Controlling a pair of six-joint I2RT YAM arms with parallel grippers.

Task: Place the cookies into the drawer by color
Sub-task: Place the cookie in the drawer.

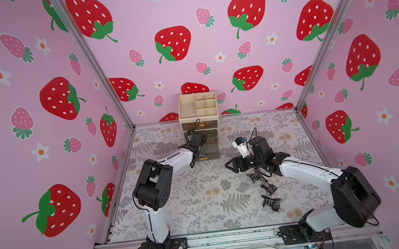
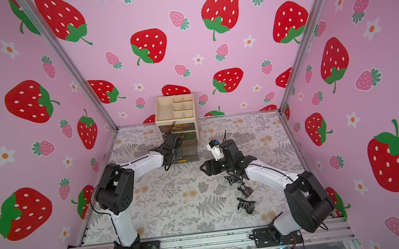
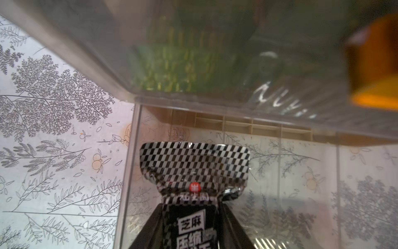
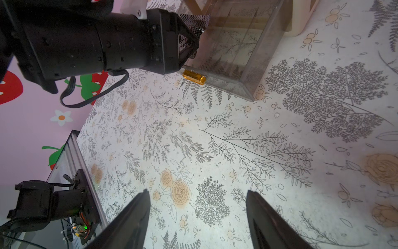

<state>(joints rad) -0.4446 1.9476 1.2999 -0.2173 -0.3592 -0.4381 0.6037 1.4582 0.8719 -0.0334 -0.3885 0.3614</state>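
Fingers [image 3: 148, 232] of your left gripper [image 3: 191, 204] pinch a black cookie [image 3: 193, 168] by its labelled body. Its checkered, flared end juts out over the pulled-out bottom drawer [image 3: 127, 172] of the organizer [image 1: 182, 111].

Only the left wrist view gives you that grip plainly. In both top views the left arm's wrist covers the packet. You cannot tell whether it touches the drawer floor. That same wrist view also shows green cookies [image 3: 176, 64], blurred through the smoky drawer above and too soft to count.

The right wrist view gives you a side look. There the checkered end peeks past the left gripper's tips, above the bottom drawer, and that drawer's gold handle [image 4: 193, 77] sits just below the gripper body.

Your right gripper [image 4: 197, 191] hangs above the bare table [image 4: 215, 140], its fingers [image 4: 133, 220] spread wide and empty. In both top views it aims across the table toward the left gripper, well apart from it.

Count from the top views:
- One organizer with three drawers, the lowest pulled out.
- One divided tray on top of it.
- Three black cookies [image 1: 268, 187] in a loose row on the table, under and beside the right arm.
- The one in your left gripper makes four black.
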